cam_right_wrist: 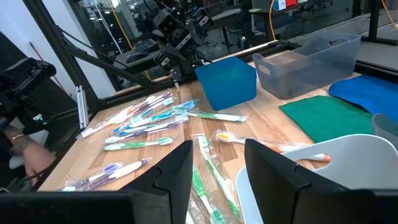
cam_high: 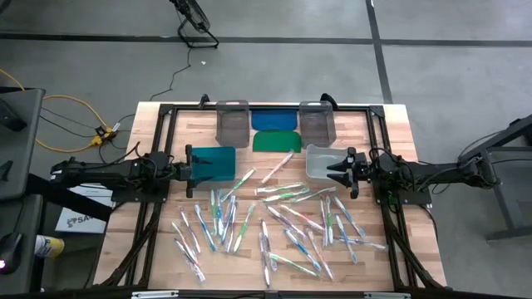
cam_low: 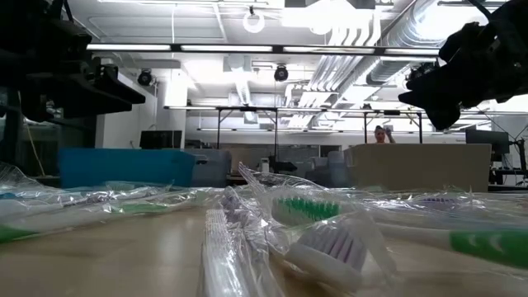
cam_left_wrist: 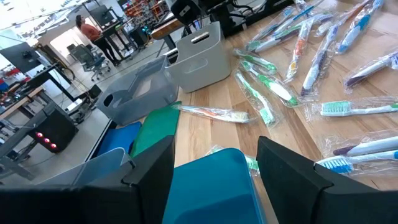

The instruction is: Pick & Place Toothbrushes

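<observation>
Dozens of wrapped toothbrushes (cam_high: 274, 220) lie scattered over the near half of the bench (cam_high: 391, 124), most with their long axes running roughly from the front edge toward the back, and none sits between either arm's jaws yet. Just behind that scatter, the left gripper (cam_high: 189, 162) hangs over the teal bin (cam_high: 214, 163) with jaws apart and empty, while the right gripper (cam_high: 342, 170), jaws likewise apart, hovers at the clear bin (cam_high: 320, 160). Nearest the right one, I judge, are the brushes lying just forward of it, so that arm looks better placed; farther back stand two grey bins (cam_high: 233, 123) flanking the blue lid (cam_high: 275, 120) and green lid (cam_high: 275, 141).
</observation>
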Tool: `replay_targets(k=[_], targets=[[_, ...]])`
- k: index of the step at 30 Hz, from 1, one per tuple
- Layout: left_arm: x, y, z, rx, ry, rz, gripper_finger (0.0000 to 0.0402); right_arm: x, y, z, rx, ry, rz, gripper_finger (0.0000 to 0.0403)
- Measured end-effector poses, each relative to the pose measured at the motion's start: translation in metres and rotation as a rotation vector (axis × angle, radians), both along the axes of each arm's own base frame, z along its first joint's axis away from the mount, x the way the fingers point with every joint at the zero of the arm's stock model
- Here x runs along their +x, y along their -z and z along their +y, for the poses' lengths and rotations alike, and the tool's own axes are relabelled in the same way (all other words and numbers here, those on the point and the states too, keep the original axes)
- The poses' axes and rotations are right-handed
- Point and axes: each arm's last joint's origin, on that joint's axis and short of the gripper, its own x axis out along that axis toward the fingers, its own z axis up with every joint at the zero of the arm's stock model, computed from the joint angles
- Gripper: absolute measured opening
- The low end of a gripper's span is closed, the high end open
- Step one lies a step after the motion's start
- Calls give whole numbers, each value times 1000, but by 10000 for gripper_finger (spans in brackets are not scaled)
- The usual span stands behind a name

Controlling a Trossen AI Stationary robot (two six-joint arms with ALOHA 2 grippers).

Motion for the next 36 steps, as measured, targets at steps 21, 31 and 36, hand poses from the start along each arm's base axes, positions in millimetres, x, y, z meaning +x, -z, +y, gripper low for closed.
replay_targets(k=[21, 31, 36], targets=[[0, 0, 0, 0, 0, 0, 219, 0, -4, -3, 323, 129, -85, 139], [0, 0, 0, 0, 0, 0, 219, 2, -26, 0, 579, 90, -53, 139], [0, 0, 0, 0, -1, 1, 219, 8, -42, 7, 674, 99, 147, 139]])
